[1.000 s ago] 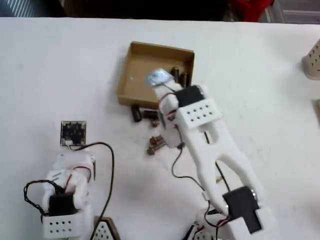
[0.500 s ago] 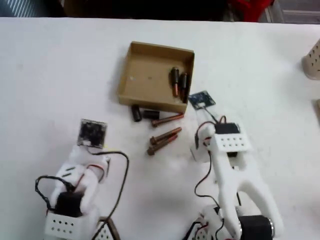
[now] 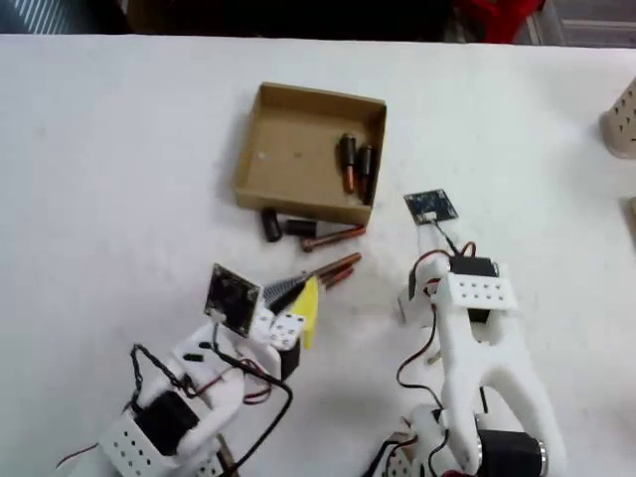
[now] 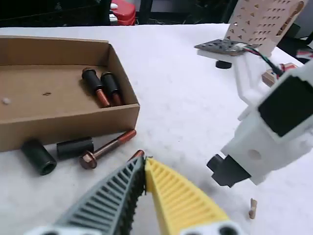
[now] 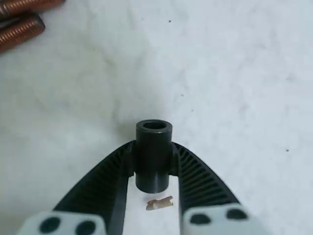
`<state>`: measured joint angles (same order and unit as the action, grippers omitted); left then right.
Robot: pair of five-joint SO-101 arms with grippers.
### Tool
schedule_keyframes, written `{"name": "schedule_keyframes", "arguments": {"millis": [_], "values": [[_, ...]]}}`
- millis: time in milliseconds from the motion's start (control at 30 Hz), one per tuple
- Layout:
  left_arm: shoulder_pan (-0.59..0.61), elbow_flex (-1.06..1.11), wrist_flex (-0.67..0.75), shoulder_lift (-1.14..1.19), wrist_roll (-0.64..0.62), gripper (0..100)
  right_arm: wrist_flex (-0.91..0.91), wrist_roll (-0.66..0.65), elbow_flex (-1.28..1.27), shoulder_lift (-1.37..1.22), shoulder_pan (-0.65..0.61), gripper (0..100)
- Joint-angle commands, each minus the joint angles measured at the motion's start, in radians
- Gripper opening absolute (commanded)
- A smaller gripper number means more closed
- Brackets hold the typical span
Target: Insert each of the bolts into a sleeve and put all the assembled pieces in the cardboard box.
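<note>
The cardboard box point(image 3: 288, 149) sits mid-table with two bolt-in-sleeve pieces point(image 3: 356, 164) lying inside, also seen as assembled pieces point(image 4: 102, 87) in the left wrist view. In front of the box lie two black sleeves point(image 3: 283, 226), one copper bolt point(image 3: 335, 237) and two more bolts point(image 3: 336, 267). My left gripper point(image 3: 310, 285) is shut and empty, its grey and yellow fingers point(image 4: 166, 191) tapering to a point just short of a bolt point(image 4: 107, 148). My right gripper point(image 5: 153, 147) is shut on an upright black sleeve point(image 5: 153, 156), low over the table to the right of the bolts point(image 5: 19, 19).
The right arm point(image 3: 477, 328) stands close to the right of the left gripper. Beige perforated objects point(image 3: 621, 119) sit at the table's far right edge. A tiny copper-coloured scrap point(image 4: 252, 208) lies on the white table near the right gripper.
The right arm pulled back from over the box to the table on the right of the bolts. The left arm swung forward and right, bringing its gripper up to the loose bolts.
</note>
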<state>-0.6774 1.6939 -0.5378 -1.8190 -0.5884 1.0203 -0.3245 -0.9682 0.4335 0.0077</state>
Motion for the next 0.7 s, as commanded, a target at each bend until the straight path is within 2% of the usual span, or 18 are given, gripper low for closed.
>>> {"name": "schedule_keyframes", "arguments": {"millis": [0,100,667], "values": [[-0.036,0.000,0.031,-0.005,-0.012,2,-0.013,-0.006,0.005,0.033,0.007,1.8],[-0.038,0.000,0.037,-0.005,-0.015,2,-0.013,-0.006,0.005,0.033,0.007,1.8],[-0.012,0.000,0.265,-0.004,-0.017,2,-0.051,0.000,-0.008,0.033,0.007,1.8]]}}
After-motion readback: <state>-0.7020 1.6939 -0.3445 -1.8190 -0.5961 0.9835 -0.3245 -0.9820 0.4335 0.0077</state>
